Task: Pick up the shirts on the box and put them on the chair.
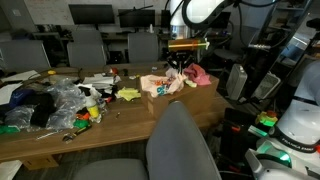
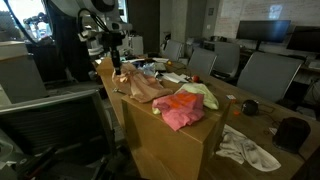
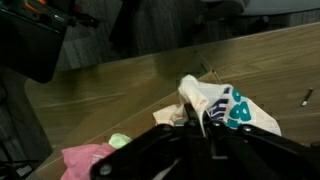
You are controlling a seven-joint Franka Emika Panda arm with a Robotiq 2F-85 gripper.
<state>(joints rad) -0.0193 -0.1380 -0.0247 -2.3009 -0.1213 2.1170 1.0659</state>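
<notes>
Three shirts lie on the box, fingers pinched shut on a fold of the cream shirt, apparently to lift it to the chair.

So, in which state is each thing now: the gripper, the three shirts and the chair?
gripper: shut on cream shirt.
cream shirt: on the box, one fold pinched and lifted.
pink shirt: crumpled on the box, free.
green shirt: crumpled beside pink shirt, free.
chair: no shirt shows on it.
</notes>
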